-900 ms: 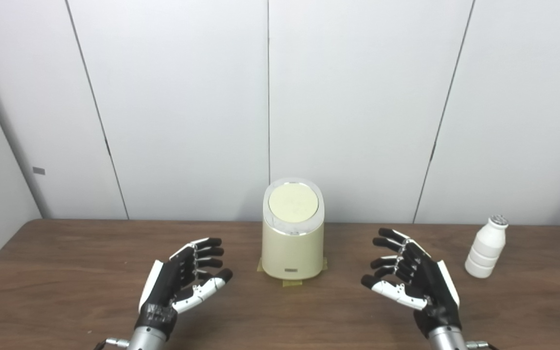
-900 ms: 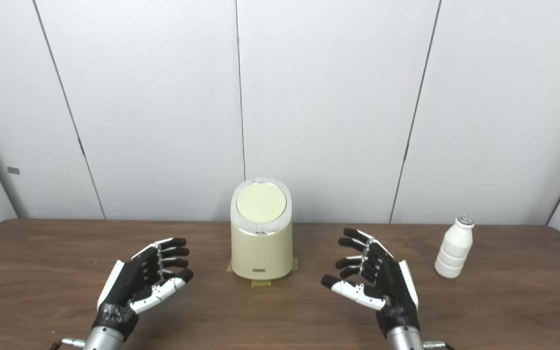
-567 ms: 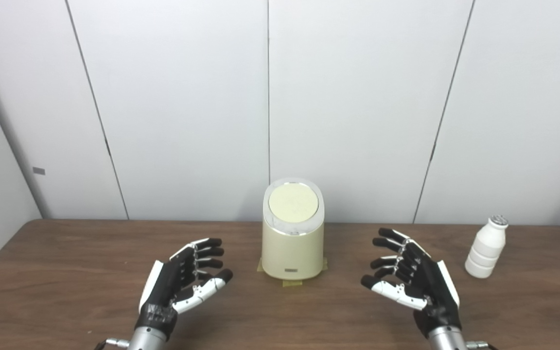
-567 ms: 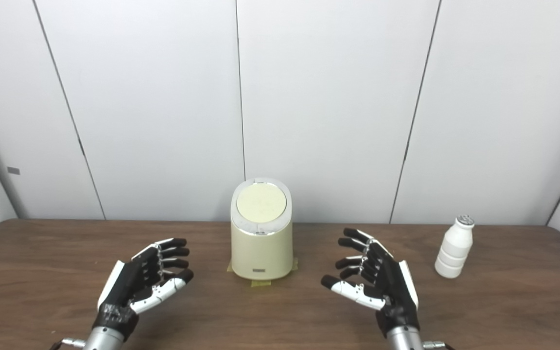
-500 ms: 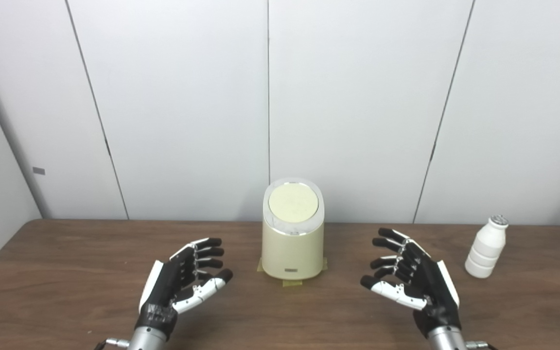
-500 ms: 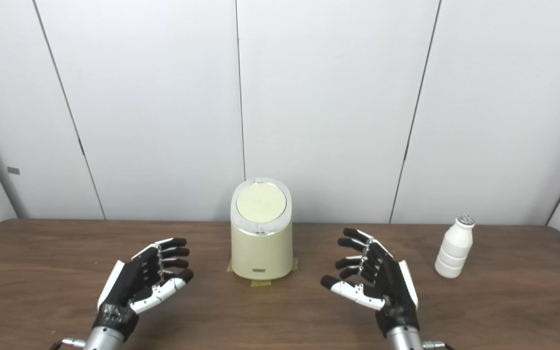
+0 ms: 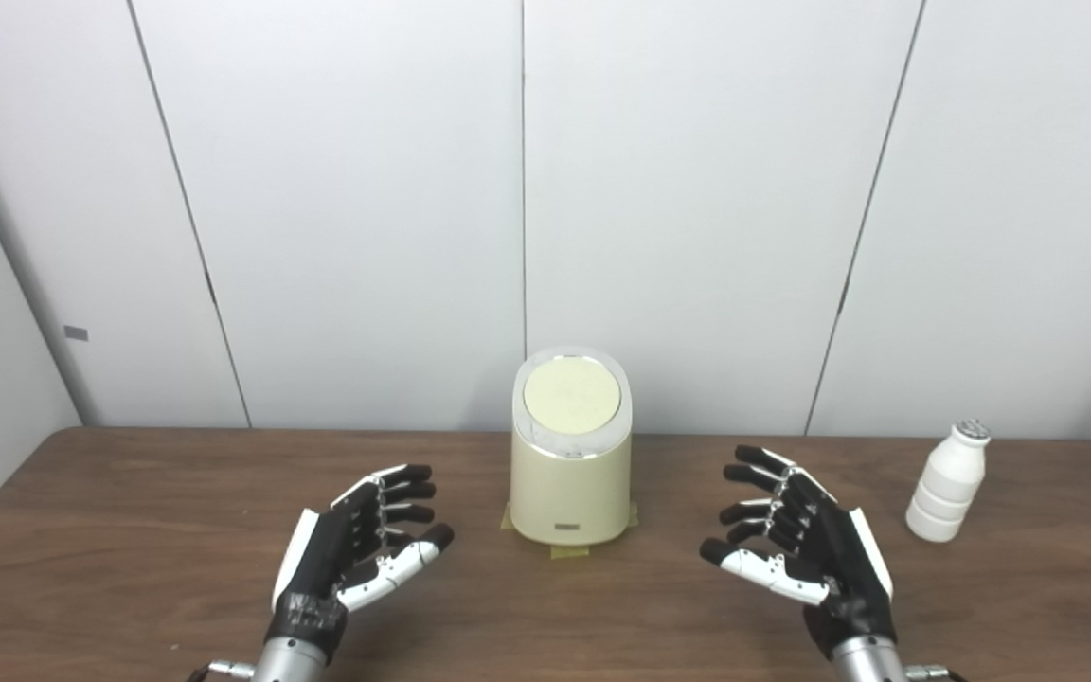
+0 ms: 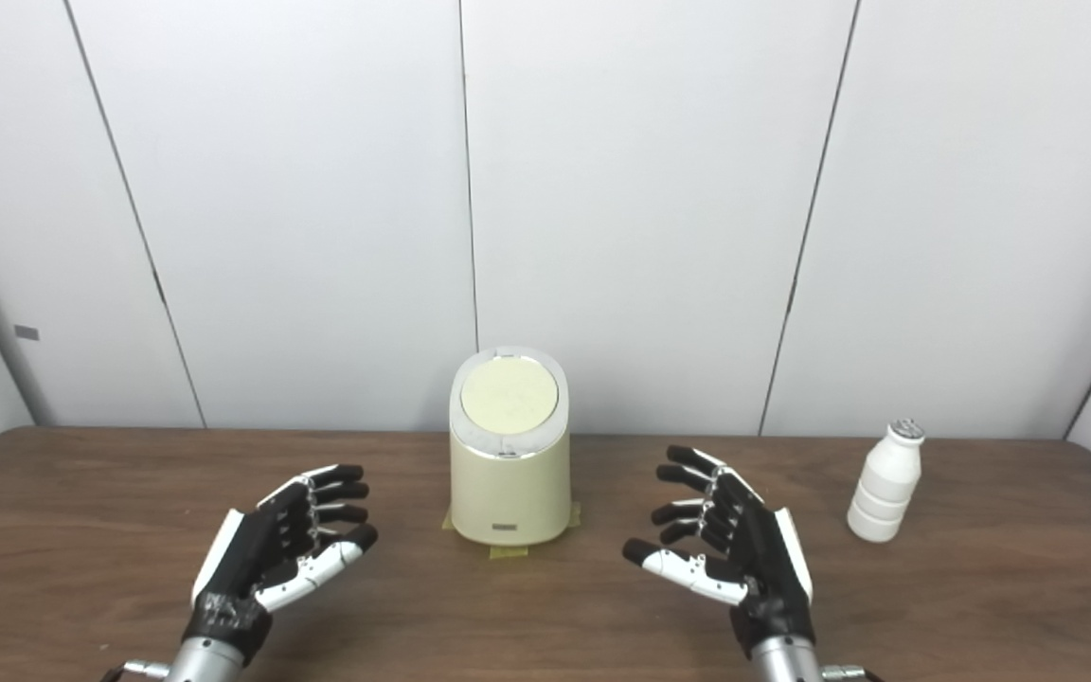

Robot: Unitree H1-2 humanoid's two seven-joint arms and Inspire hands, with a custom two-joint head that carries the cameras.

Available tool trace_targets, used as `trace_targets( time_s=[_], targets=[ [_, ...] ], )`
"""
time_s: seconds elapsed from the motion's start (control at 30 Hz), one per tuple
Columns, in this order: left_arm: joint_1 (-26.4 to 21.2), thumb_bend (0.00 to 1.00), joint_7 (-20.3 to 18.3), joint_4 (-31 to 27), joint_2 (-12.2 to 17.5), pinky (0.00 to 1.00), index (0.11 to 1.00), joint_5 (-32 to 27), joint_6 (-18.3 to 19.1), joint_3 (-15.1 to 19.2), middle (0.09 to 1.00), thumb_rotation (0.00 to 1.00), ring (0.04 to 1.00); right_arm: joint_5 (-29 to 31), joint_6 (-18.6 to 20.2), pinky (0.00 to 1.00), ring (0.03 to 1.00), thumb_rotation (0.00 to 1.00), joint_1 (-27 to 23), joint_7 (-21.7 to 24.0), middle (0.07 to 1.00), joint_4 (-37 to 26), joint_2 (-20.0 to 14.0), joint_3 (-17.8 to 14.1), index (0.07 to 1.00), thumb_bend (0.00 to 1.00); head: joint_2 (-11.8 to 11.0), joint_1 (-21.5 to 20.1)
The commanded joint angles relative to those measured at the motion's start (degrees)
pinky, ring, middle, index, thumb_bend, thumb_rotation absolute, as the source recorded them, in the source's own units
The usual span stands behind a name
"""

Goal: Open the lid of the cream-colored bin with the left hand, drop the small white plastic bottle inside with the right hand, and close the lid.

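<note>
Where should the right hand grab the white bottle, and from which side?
Around the ribbed body of the bottle, below the narrower neck, probably from its left side. It stands upright and alone on the table, and the open right hand lies to its left with nothing between them.

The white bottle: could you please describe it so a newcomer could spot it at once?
Start at the wooden table; the cream bin stands mid-table by the wall. The bottle stands upright far to its right, beyond the right hand: small, white, ribbed, with a speckled cap.
</note>
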Motion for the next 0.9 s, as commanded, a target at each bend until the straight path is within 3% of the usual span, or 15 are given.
trace_targets(
  time_s=[0.0,0.1,0.3,0.4,0.67,0.87],
  targets=[
    [-2.6,0.74,1.7,-1.4,-1.2,0.6,0.841,0.0,-1.1,0.3,0.829,0.3,0.763,-0.2,-1.0,0.43,0.539,0.16,-2.6,-0.3,0.723,-0.9,0.2,0.0,0.742,0.84,0.0,0.0],
    [-3.7,0.76,3.0,-1.5,-1.8,0.67,0.908,0.9,-0.7,0.3,0.896,0.35,0.826,0.2,-1.2,0.43,0.534,0.16,-2.8,-0.2,0.722,-0.6,0.2,-0.1,0.744,0.84,-0.2,0.2],
    [-9.5,0.77,3.7,0.3,-1.3,0.85,0.989,4.3,-0.1,-0.9,0.928,0.4,0.902,0.1,-1.9,0.42,0.53,0.14,-3.0,-0.2,0.72,-0.1,0.0,-0.2,0.74,0.83,-0.5,0.3],
    [-13.0,0.81,4.6,0.9,-1.6,0.95,0.999,6.1,2.2,-1.5,0.939,0.41,0.938,0.2,-2.3,0.43,0.534,0.15,-3.0,-0.2,0.719,0.4,-0.1,-0.3,0.741,0.83,-0.6,0.3],
    [-21.9,0.81,4.8,4.8,-2.1,0.95,1.0,7.0,6.1,-2.6,0.983,0.37,0.98,-0.1,-1.8,0.43,0.53,0.15,-2.4,-0.2,0.716,-0.7,0.0,0.0,0.741,0.83,-0.6,0.2],
    [-28.5,0.84,5.2,11.9,-2.1,0.96,1.0,8.6,4.8,-4.3,0.993,0.32,0.997,0.1,-2.0,0.43,0.53,0.15,-2.4,-0.1,0.717,-0.7,0.1,-0.1,0.743,0.83,-0.4,-0.3]
  ],
)
